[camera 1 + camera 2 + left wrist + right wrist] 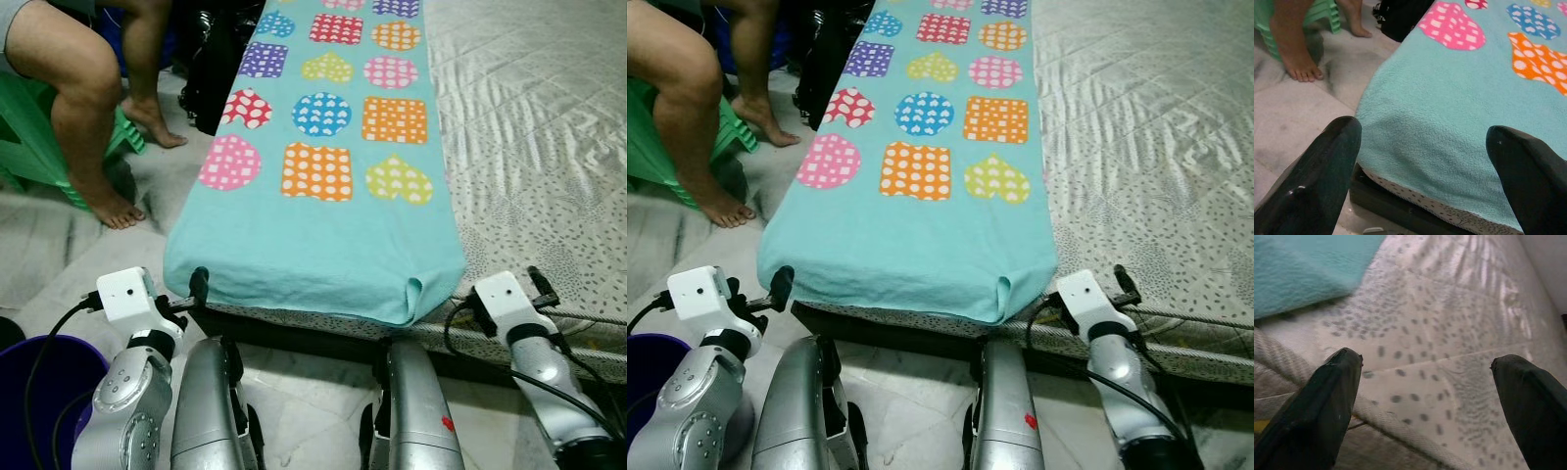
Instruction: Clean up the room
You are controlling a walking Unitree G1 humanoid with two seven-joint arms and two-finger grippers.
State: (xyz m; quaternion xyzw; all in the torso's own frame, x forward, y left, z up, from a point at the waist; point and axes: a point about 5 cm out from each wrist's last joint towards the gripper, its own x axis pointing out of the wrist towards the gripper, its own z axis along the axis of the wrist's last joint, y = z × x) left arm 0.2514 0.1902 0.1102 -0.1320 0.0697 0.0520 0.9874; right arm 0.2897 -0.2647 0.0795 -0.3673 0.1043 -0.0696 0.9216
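A teal fleece blanket printed with dotted pink, orange, blue and yellow shapes lies folded lengthwise along the left side of a bed. Its near end hangs slightly over the mattress edge. My left gripper is open, its fingers straddling the blanket's near left corner just off the bed edge. My right gripper is open too, over the bare spotted mattress cover to the right of the blanket's near right corner. Neither holds anything.
A person sits on a green plastic stool at the left, bare feet on the marble floor. A dark bag leans against the bed's left side. A purple bucket stands by my left arm.
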